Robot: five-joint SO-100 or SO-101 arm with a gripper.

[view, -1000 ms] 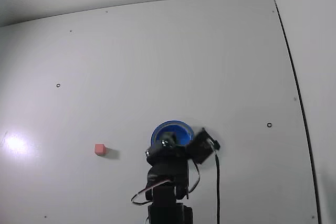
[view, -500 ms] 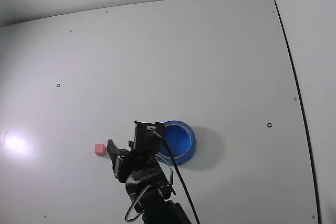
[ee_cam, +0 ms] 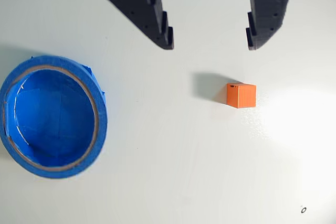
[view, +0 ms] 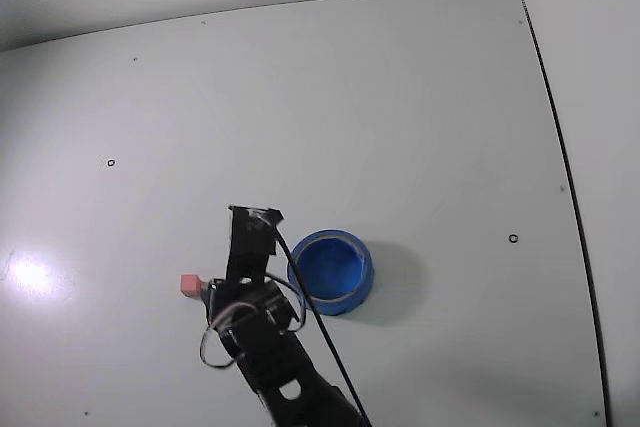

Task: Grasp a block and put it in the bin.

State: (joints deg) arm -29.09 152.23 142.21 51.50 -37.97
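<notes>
The block [ee_cam: 241, 95] is a small orange-red cube on the white table, below and slightly right of the gap between my fingers in the wrist view. My gripper [ee_cam: 209, 43] hangs above it, open and empty, its dark fingers [ee_cam: 157, 22] pointing down from the top edge. The bin [ee_cam: 50, 116], a round blue container, sits at the left of the wrist view. In the fixed view the block [view: 189, 284] lies just left of the arm's head, and the bin [view: 331, 271] stands to its right. The fingertips are hard to make out in the fixed view.
A bright glare patch [ee_cam: 302, 124] lies on the table right of the block. Small black ring marks [view: 513, 239] dot the white surface. A black cable [view: 310, 322] trails along the arm. The table's right edge [view: 565, 167] runs down the fixed view.
The arm has swung left from over the bin toward the block. Its head now sits right beside the cube, with the bin uncovered on its right.
</notes>
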